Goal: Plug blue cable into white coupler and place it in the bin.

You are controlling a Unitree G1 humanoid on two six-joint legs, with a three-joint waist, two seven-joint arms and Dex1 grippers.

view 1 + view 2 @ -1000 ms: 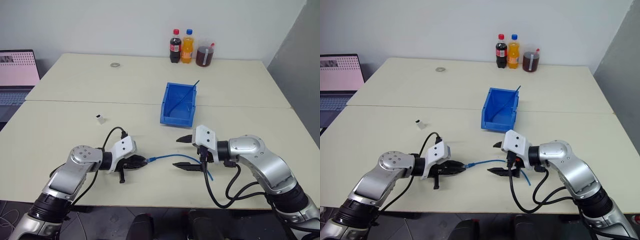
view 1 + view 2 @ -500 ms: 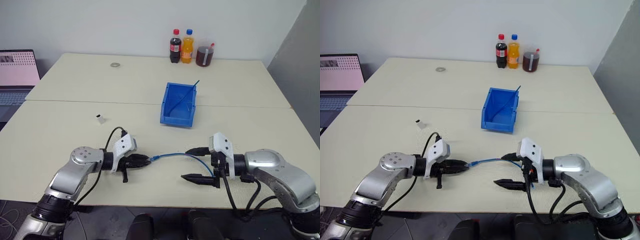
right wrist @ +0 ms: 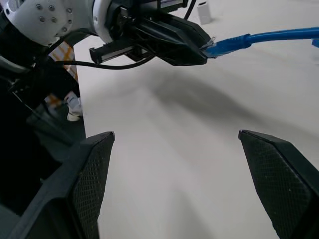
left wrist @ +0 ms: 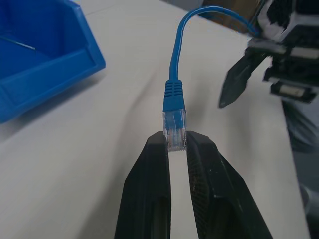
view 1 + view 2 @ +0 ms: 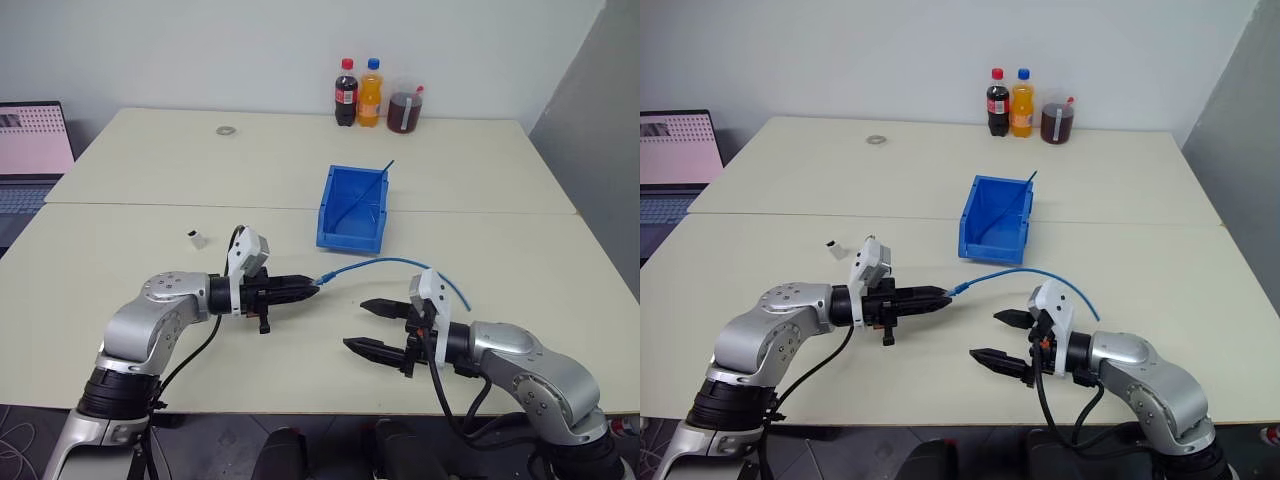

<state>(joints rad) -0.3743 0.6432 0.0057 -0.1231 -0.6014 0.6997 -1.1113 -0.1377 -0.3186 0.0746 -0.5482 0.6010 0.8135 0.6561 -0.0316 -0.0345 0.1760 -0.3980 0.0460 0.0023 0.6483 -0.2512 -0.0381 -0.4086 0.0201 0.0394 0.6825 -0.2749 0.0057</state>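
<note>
**Pinching the plug, other fingers spread wide**

Pinching the clear plug of the blue cable (image 4: pixel 174 107), the left gripper (image 5: pixel 308 291) has its two black fingers (image 4: pixel 149 199) closed tight on the plug's sides, above the surface (image 5: pixel 150 180). From there the cable arches across to the right gripper (image 5: pixel 372 327), whose two fingers (image 3: pixel 94 184) stand spread far apart with nothing between them; the cable's far end hangs just beside that wrist. One white coupler (image 5: pixel 196 239) sits alone on the surface, well apart from both grippers. One bin (image 5: pixel 352 208) stands farther out near the middle, with a thin dark blue strand leaning inside it. Two drink bottles (image 5: pixel 371 92) and a jug of dark drink line the far edge.
</note>
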